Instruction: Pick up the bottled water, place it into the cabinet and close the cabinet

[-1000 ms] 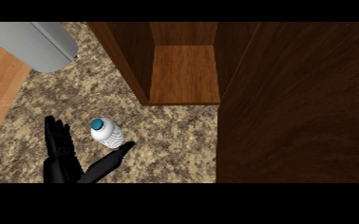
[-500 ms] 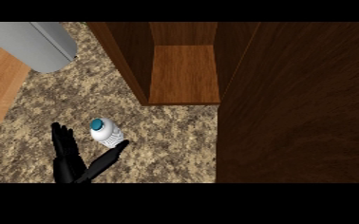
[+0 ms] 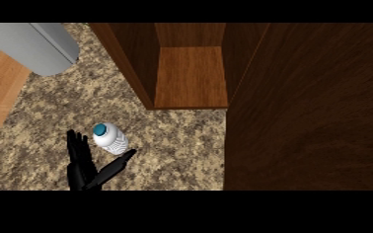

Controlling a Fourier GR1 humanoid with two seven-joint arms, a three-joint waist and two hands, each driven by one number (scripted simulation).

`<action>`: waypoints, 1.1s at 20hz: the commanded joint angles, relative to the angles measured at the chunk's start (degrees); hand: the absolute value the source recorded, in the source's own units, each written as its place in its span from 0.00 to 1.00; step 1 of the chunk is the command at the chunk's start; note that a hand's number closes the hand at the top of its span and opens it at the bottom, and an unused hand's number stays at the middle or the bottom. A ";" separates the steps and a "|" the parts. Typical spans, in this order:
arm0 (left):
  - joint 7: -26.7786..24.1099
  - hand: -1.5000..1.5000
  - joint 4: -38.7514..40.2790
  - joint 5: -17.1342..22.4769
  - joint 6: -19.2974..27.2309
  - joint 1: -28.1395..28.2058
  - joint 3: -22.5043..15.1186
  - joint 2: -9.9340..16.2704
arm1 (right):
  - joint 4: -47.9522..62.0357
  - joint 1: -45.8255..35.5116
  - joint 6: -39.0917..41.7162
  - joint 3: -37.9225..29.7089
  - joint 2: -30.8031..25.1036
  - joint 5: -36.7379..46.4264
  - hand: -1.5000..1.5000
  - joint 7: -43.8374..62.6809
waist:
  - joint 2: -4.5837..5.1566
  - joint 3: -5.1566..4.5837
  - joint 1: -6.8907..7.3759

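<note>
One robot hand, the left, is spread open around the upright bottled water on the bench, holding nothing; the cabinet stands open.

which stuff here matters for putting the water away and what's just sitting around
For the job:
- bottled water, upright on the counter
- cabinet, open, bare shelf showing
- cabinet door, swung open at the right
- left robot hand, open beside the bottle

Just there:
- grey object at upper left
- granite counter
</note>
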 commanded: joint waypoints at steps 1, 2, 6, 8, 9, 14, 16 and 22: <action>-5.45 0.00 12.32 4.56 -5.92 -6.56 1.20 -0.06 | -4.61 0.79 0.63 -1.23 -0.59 -3.69 0.00 1.46 | 0.10 -0.01 -0.26; -4.74 0.00 9.07 3.77 -8.70 -3.56 2.53 0.02 | -10.76 5.33 0.64 -0.13 -1.09 -5.33 0.00 4.23 | -0.03 0.01 -0.16; -12.87 0.00 20.14 7.72 -12.12 -9.44 3.28 -0.05 | -7.98 3.99 0.40 2.12 0.27 -2.08 0.00 2.07 | 0.09 -0.06 -0.45; -12.75 0.00 22.12 7.53 -13.17 -11.82 6.46 -0.05 | -6.17 2.57 -0.11 -0.85 0.48 -4.86 0.00 1.55 | 0.10 0.02 -0.02; -15.93 1.00 26.21 10.24 -12.63 -13.46 5.49 -0.06 | -7.47 6.21 2.21 -1.35 -1.05 -5.84 0.00 -0.06 | 0.09 -0.04 -0.87; -20.38 1.00 29.66 14.78 -16.14 -13.76 3.90 -0.07 | -8.34 6.23 1.33 2.29 0.39 -2.29 0.00 0.53 | 0.10 -0.04 -0.35; -18.74 1.00 28.84 13.66 -19.46 -14.57 7.35 0.70 | -4.83 6.12 3.28 -1.59 -0.80 -4.94 0.00 -2.75 | 0.02 0.05 -0.20; -20.17 1.00 30.07 11.38 -24.74 -12.63 0.49 -0.06 | -3.41 5.46 2.47 -0.13 0.23 -2.83 0.00 -3.27 | 0.08 0.03 -0.36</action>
